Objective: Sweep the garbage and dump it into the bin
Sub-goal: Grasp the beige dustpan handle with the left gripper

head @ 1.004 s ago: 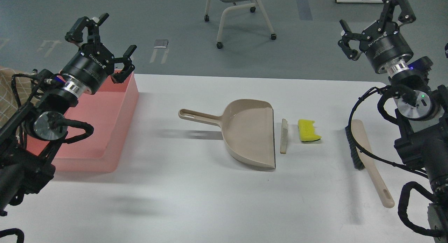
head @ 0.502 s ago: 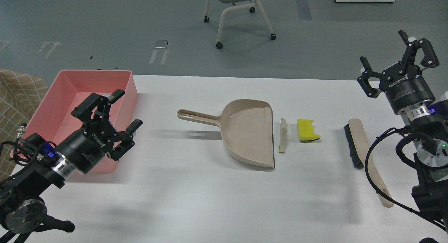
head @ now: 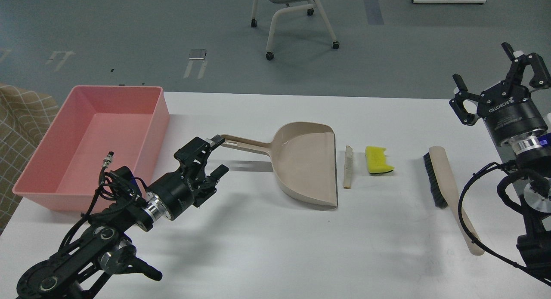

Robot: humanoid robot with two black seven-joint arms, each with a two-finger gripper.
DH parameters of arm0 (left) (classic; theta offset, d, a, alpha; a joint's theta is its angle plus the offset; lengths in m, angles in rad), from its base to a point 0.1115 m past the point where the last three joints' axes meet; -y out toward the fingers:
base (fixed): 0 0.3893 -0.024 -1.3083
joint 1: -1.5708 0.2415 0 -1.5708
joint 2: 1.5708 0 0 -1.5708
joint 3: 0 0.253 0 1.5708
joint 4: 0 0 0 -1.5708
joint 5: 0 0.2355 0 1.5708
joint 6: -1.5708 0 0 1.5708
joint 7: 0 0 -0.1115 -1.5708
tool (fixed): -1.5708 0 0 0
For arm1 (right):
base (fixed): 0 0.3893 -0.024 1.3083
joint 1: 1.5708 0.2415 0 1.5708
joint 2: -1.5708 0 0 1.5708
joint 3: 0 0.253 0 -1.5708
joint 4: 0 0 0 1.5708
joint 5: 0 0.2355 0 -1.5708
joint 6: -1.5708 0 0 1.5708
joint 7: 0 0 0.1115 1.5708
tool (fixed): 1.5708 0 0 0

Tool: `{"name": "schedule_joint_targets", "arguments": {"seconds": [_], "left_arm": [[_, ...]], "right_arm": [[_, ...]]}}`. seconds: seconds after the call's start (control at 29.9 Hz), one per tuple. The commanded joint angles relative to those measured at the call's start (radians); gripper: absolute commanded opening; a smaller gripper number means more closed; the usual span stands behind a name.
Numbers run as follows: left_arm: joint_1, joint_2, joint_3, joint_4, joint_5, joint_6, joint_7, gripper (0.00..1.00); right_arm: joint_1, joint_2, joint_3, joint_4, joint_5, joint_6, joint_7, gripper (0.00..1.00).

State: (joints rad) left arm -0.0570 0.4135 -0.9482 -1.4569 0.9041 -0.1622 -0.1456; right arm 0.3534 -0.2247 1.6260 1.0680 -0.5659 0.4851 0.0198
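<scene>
Grey flooring and a castered chair [head: 292, 15] sit behind a white table [head: 275, 247] where everything for the job is laid out. At the table's left end lies the pink bin [head: 51, 191], with nothing in it. Mid-table, the beige dustpan [head: 308, 161] rests flat with its open lip facing right; just beyond that lip lies the bread slice [head: 348, 166], and just past it the yellow sponge [head: 378, 159]. Neither piece touches the pan. Further right, the brush [head: 450, 191] lies on the table, bristles turned toward the garbage.

Low over the table, the left gripper [head: 214, 157] has its fingers spread, the upper fingertip right at the end of the dustpan's handle, though nothing is gripped. Out past the table's right edge, the right gripper [head: 495, 84] is raised well above the brush, fingers apart and holding nothing.

I'd judge this to be the reach for the tools, with no sweeping begun. Next, the left fingers need to straddle the thin handle and close squarely on it, while the right arm must drop to the brush handle.
</scene>
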Motion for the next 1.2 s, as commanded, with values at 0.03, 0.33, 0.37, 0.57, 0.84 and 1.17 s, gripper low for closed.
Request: {"name": "schedule_joint_targets", "arguments": {"seconds": [0.03,0.33,0.37,0.57,0.84,1.17], "left_arm": [[-0.105,-0.061,0.078,0.125,-0.001,0.035,0.006,0.92],[-0.213,-0.127,0.115,0.316,-0.005,0.036,0.0,0.85],[-0.218,-0.13,0.115,0.329,-0.005,0.036,0.0,0.85],[-0.241,-0.151,0.117,0.357,-0.005,0.035,0.0,0.82],[-0.3,-0.173,0.124,0.424,-0.004,0.033,-0.003,0.71],[-0.32,-0.2,0.141,0.469,-0.001,0.038,-0.029,0.44]], "right_arm": [[-0.004,-0.007,0.015,-0.01,0.0,0.003,0.0,1.0],[-0.004,0.001,0.015,-0.016,0.0,0.003,0.0,1.0],[-0.004,-0.001,0.017,-0.019,-0.002,0.003,0.0,1.0],[-0.007,-0.002,0.018,-0.017,0.0,0.003,0.0,1.0],[-0.013,-0.002,0.018,-0.017,0.0,0.003,0.0,1.0],[-0.011,-0.002,0.018,-0.017,-0.002,0.003,0.0,1.0]]}}
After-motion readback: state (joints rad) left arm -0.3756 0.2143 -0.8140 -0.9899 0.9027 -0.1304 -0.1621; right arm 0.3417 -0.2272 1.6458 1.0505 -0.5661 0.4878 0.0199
